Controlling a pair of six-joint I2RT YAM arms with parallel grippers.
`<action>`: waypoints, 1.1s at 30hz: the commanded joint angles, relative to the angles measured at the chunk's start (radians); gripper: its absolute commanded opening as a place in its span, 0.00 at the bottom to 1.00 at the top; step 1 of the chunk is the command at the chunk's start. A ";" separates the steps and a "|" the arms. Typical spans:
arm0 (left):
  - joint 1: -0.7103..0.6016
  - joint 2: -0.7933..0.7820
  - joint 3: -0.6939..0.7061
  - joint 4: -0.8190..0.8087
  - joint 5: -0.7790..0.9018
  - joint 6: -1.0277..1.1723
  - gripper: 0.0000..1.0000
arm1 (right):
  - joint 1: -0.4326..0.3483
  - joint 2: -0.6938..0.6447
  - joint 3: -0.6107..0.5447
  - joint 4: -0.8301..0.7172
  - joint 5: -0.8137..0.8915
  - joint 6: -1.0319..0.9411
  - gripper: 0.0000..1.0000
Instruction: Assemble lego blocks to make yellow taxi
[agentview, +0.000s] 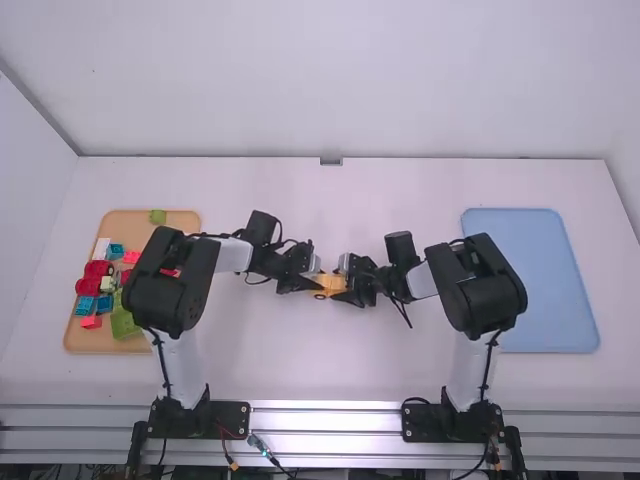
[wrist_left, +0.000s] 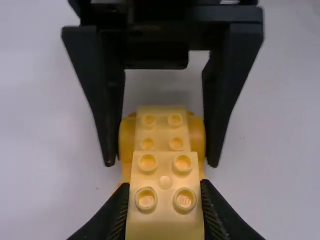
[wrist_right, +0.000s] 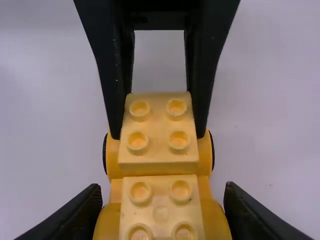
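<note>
A: Quick, where was the yellow car (agentview: 326, 286)?
B: Middle of the bench (agentview: 330, 370), between the left claw (agentview: 312, 277) and the right claw (agentview: 347, 281). Couldn't tell if it touched the surface.
A: Left claw state?
B: Grasping the pale yellow block (wrist_left: 166, 220) at the car's left end, one finger pressed to each side. Studs faced up between the fingers.
A: Right?
B: Grasping the car's other end, fingers against the rounded yellow sides (wrist_right: 116, 192). A second pale block (wrist_right: 161, 210) sat between them, studs up too.
A: Was the left claw's block seated?
B: It lay right over the body, between the black wheels (wrist_right: 213, 150). Couldn't tell if it was pressed home.
A: Rest?
B: Wooden tray (agentview: 130, 215) far left, with red (agentview: 90, 286), blue (agentview: 104, 303), green (agentview: 123, 320) and white blocks (agentview: 102, 247). Blue tray (agentview: 528, 285) on the right, well apart from the car.
</note>
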 joint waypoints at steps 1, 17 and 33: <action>-0.015 0.010 0.011 0.006 -0.024 -0.047 0.02 | 0.000 0.013 -0.010 -0.029 0.027 -0.035 0.47; -0.042 0.010 -0.097 0.176 -0.024 -0.136 0.02 | -0.033 0.013 -0.011 -0.028 0.024 -0.032 0.49; -0.041 0.010 -0.078 0.163 -0.019 -0.133 0.51 | -0.028 0.013 -0.010 -0.028 0.027 -0.033 0.52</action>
